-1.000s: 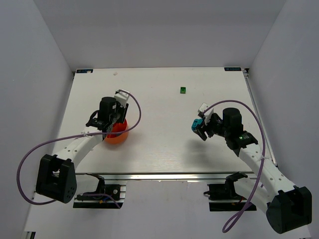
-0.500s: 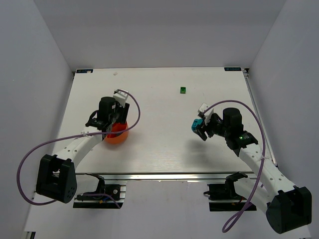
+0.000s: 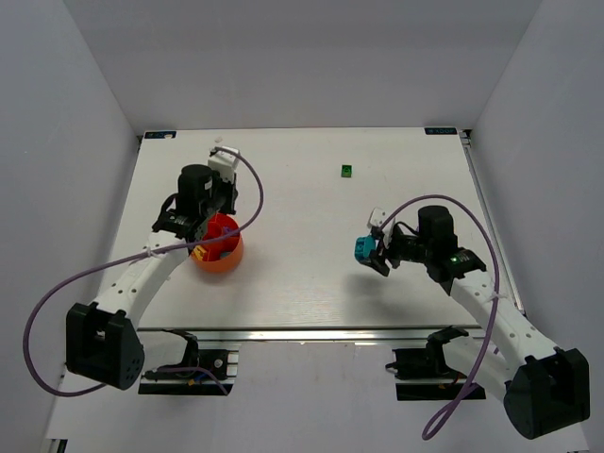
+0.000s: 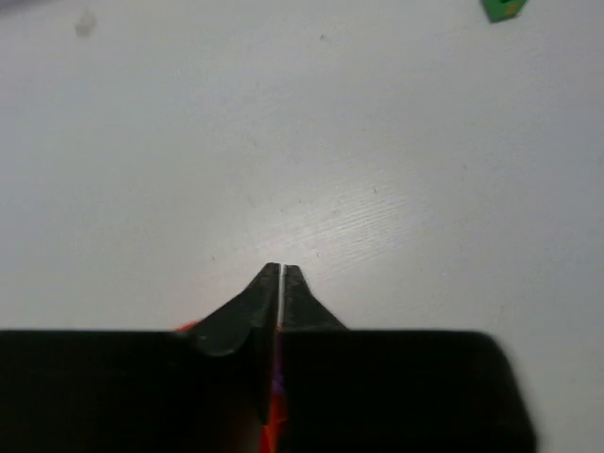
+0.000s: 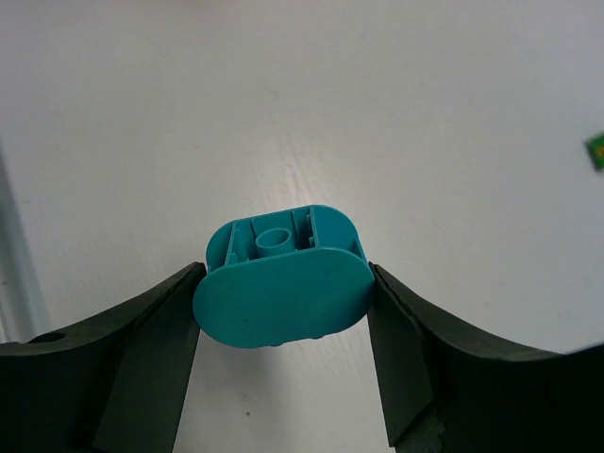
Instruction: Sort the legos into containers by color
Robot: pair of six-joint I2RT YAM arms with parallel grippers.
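White table (image 3: 302, 274) between pale walls (image 3: 66, 142), 2 blue labels (image 3: 160, 134) at its far corners.

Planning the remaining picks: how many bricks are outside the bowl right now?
2: green brick loose near the far edge; teal brick clamped in the right gripper. Arms may hide others.

Smooth, matt plastic teal brick (image 5: 280, 300)

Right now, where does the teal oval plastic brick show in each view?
Top external: the teal oval plastic brick is right of centre.
Left wrist: not in it.
Right wrist: centre, clamped between the right fingers.
Shared landmark: small green plastic brick, top right in left wrist, right edge in right wrist.
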